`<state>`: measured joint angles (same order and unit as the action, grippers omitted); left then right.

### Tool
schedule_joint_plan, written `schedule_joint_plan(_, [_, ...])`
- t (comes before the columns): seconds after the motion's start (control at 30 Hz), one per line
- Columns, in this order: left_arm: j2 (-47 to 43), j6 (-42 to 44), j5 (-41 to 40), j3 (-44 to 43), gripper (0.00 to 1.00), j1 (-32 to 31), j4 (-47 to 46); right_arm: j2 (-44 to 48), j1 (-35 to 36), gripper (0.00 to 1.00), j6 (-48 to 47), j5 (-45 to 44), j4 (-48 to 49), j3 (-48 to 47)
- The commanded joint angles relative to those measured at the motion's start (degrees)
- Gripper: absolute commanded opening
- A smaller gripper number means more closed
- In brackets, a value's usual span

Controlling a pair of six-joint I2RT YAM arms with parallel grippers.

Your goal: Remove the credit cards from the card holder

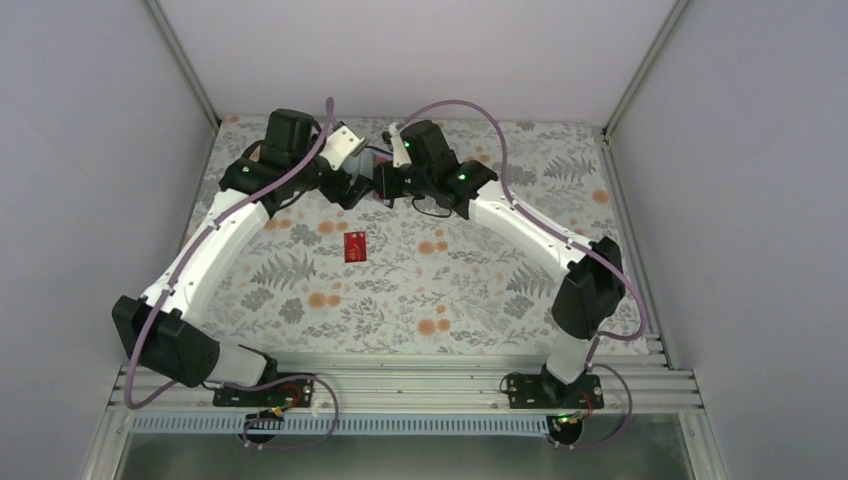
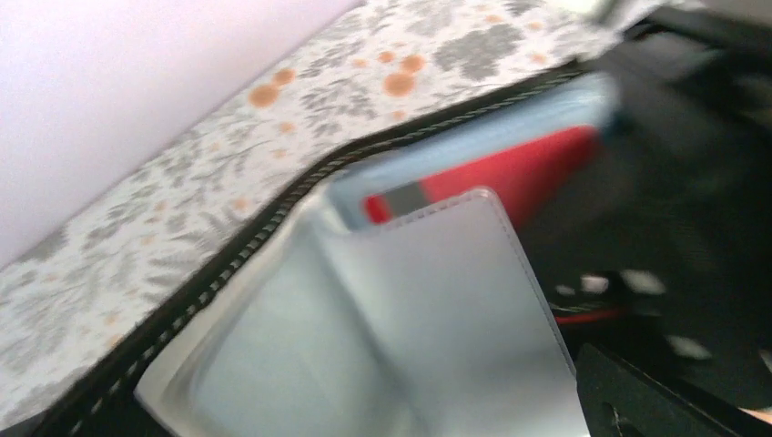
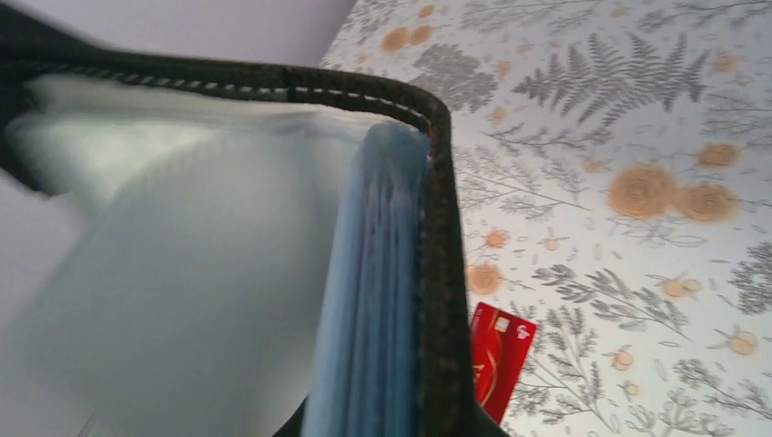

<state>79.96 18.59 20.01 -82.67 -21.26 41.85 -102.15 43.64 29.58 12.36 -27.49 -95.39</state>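
Counter: cloth w/ grey fern + orange flower print. Plain pale walls on three sides. Card holder held up at far centre, folded open; black stitched outside, light blue inside. One red card flat on counter near centre, well apart from holder. Second red card in a holder pocket, partly showing. R gripper clamped on holder. L gripper spread wide, just beside holder.

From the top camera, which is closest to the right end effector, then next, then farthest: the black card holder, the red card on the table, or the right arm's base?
1. The card holder, gripped by the right end effector, far middle.
2. The red card, lying flat, center.
3. The right arm's base, near edge, right side.
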Motion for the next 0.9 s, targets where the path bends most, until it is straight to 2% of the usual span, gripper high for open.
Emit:
schedule_joint_plan(0.0, [1.3, -0.1, -8.1, 0.7, 1.0, 0.6, -3.7, 3.0, 1.5, 0.04, 1.2, 6.2, 4.7, -3.4])
schedule_joint_plan(0.23, [1.1, -0.4, -6.5, 1.3, 1.0, 2.3, -3.6, 4.6, 0.8, 0.04, 1.2, 7.5, 5.4, -2.3])
schedule_joint_plan(0.3, [0.3, -0.2, -5.2, 1.3, 0.92, 3.8, -3.6, 5.4, 0.1, 0.04, 1.1, 8.7, 5.8, -1.5])
schedule_joint_plan(0.4, [-0.8, 0.5, 2.5, 1.5, 0.76, 7.0, -2.7, 6.4, -0.9, 0.04, -0.4, 11.7, 7.3, 0.1])
schedule_joint_plan(0.57, [-1.4, 1.7, 13.6, 0.7, 0.69, 8.6, 1.3, 9.1, -1.6, 0.04, -4.1, 14.9, 7.8, 1.1])
schedule_joint_plan(0.7, [-1.7, 1.5, 16.8, 0.3, 0.49, 9.3, 1.2, 9.8, -1.7, 0.04, -7.5, 19.8, 7.7, 0.8])
schedule_joint_plan(0.73, [-1.8, 1.6, 18.7, -0.1, 0.47, 9.6, 1.4, 10.1, -1.7, 0.04, -8.2, 20.4, 7.5, 1.0])
schedule_joint_plan(0.8, [-2.1, 2.2, 23.8, -0.7, 0.49, 10.3, 2.6, 10.9, -1.8, 0.04, -10.1, 20.9, 6.9, 1.4])
schedule_joint_plan(0.87, [-2.6, 4.1, 29.1, -2.1, 0.66, 10.5, 4.9, 11.7, -1.9, 0.04, -11.9, 21.4, 5.9, 1.7])
